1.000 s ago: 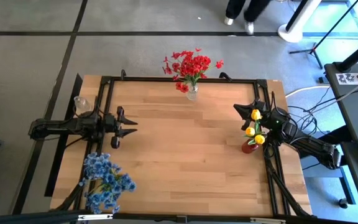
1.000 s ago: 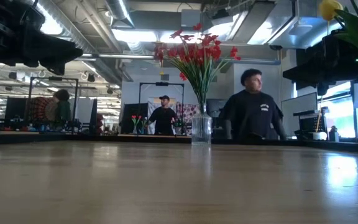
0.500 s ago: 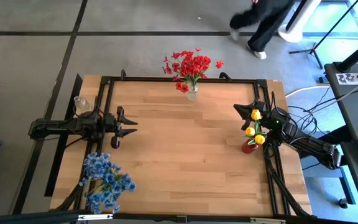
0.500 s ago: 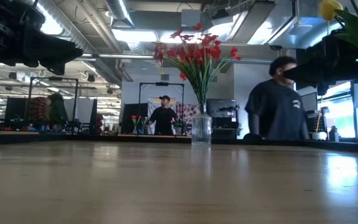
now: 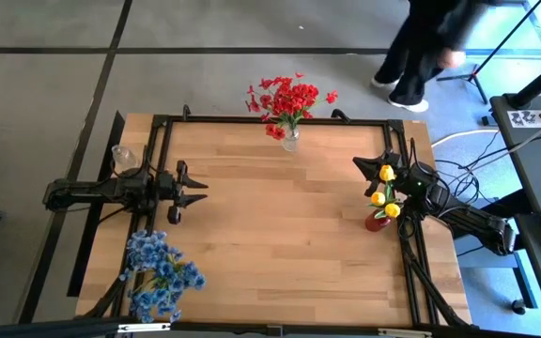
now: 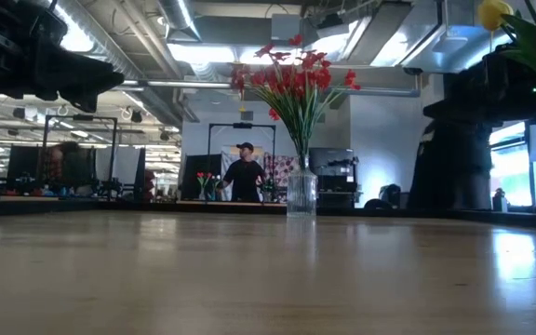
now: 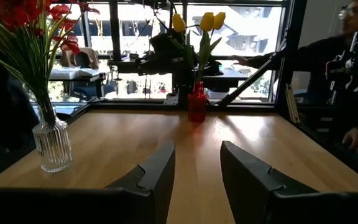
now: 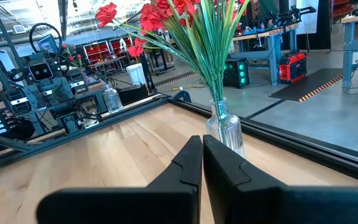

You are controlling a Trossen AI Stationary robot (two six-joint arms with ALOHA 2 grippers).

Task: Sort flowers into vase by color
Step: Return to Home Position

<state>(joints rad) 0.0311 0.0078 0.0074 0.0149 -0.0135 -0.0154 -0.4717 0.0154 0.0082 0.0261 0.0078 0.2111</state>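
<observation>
Red flowers (image 5: 287,98) stand in a clear ribbed vase (image 5: 290,142) at the middle of the table's far edge; the vase also shows in the low view (image 6: 301,195). Yellow tulip buds (image 5: 384,195) stand in a small red vase (image 5: 377,222) near the right edge, next to my right arm. Blue flowers (image 5: 162,273) sit at the near left corner, hiding whatever holds them. My left gripper (image 5: 199,191) hovers open over the table's left side, pointing right. My right gripper (image 5: 357,163) hangs shut near the far right, pointing at the red flowers (image 8: 166,15).
A clear glass (image 5: 120,156) stands at the left edge beside my left arm. The wide middle of the wooden table (image 5: 280,235) is bare. A black frame (image 5: 252,120) runs along the table's edges. A person (image 5: 430,47) walks beyond the far right corner.
Both arms have kept still and the flowers stand as before. A person behind the far edge has walked from the middle toward the right.
</observation>
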